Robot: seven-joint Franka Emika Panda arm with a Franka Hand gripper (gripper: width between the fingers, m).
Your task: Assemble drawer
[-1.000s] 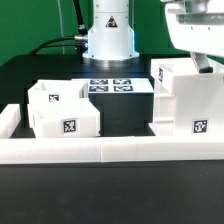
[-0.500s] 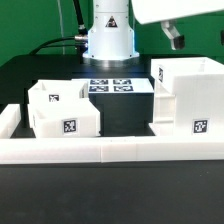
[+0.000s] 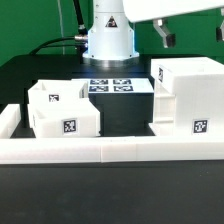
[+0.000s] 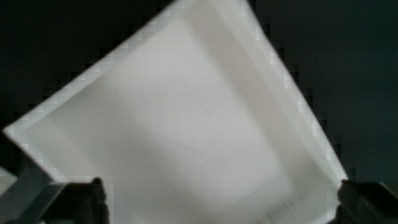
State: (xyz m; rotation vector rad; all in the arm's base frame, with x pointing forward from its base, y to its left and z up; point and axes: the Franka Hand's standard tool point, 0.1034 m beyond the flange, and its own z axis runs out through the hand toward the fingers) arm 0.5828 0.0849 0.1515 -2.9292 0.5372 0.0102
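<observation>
White plastic sits on a black desk, and the claw hangs high over it. In the wrist view its two dark fingertips are spread wide with nothing pinched between them, only the pale hollow of the big shell below. That shell, the drawer's cube-like body, stands on the exterior view's right with its open side up and a square tag on its front face, and the claw is well clear above it. Over on the exterior view's left rests the small tray, also tagged, well apart from the shell with bare desk between them. I cannot tell from here whether it is one tray or two. Behind them the marker board lies flat before the robot base. A long low border bar runs across the front, touching the shell's foot.
</observation>
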